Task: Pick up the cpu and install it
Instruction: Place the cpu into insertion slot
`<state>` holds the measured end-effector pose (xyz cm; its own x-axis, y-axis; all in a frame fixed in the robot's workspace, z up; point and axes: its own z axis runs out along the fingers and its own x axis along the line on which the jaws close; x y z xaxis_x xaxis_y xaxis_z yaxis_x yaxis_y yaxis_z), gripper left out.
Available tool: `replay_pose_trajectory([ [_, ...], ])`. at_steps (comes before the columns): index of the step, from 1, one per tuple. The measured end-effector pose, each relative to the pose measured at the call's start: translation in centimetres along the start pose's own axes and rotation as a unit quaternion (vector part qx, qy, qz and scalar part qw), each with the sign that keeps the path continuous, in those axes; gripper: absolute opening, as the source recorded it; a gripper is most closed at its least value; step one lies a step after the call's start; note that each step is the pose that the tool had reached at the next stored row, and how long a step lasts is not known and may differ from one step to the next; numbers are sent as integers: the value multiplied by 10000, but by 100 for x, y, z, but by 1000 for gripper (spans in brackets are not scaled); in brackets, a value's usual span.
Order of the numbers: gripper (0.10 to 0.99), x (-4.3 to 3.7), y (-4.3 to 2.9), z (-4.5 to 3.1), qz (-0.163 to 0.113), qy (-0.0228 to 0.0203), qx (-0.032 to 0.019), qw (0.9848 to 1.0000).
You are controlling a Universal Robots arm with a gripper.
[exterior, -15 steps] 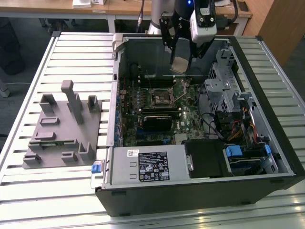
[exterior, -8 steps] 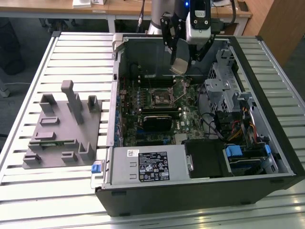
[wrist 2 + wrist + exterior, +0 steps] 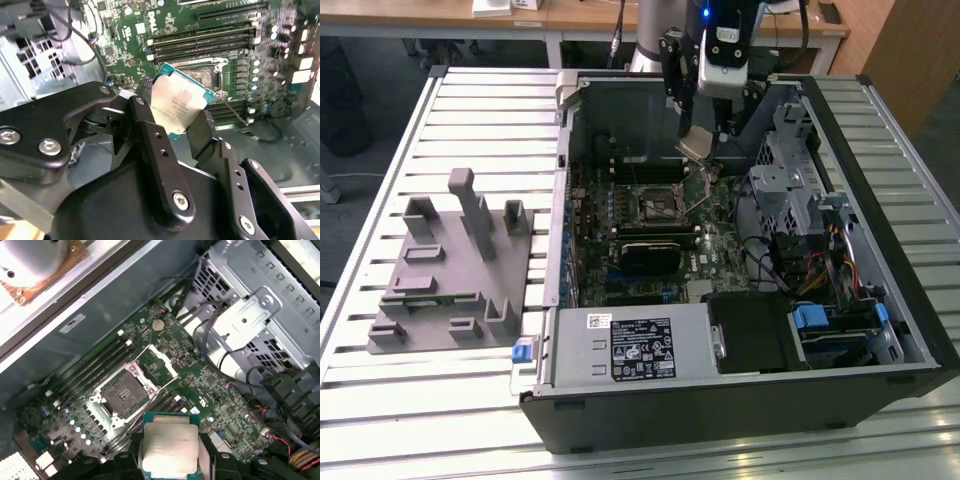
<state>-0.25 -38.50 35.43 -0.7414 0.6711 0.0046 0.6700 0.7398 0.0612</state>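
Note:
My gripper (image 3: 703,140) hangs over the back part of the open computer case (image 3: 880,250), shut on the cpu (image 3: 697,146). The cpu (image 3: 179,102) is a thin square chip with a silver top and green edge, tilted and clamped by two opposite edges between the black fingers (image 3: 145,107). Below it on the green motherboard lies the square socket (image 3: 202,75), its frame open and its dark centre bare. In the first wrist view the cpu (image 3: 169,447) is apart from the socket (image 3: 122,395), held above the board beside it.
A metal drive cage (image 3: 790,180) with cables stands inside the case on the exterior view's right. The power supply (image 3: 630,345) fills the near part. Memory slots (image 3: 200,40) flank the socket. A grey fixture (image 3: 450,270) lies on the slatted table at the exterior view's left.

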Motion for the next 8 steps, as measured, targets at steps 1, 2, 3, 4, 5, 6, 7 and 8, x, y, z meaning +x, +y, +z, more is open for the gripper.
replay_pose_trajectory([
  [1,533,0,0,4,73,-5,0,10000],
  [2,533,0,0,7,144,-9,0,9999],
  [3,533,0,0,11,218,-13,-1,9998],
  [4,533,1,0,16,297,-18,-2,9996],
  [5,533,0,-1,21,385,-24,-2,9993],
  [6,533,1,-1,25,474,-29,-2,9989],
  [7,533,0,-1,29,568,-35,-3,9984],
  [8,533,0,-1,33,640,-39,-3,9979],
])
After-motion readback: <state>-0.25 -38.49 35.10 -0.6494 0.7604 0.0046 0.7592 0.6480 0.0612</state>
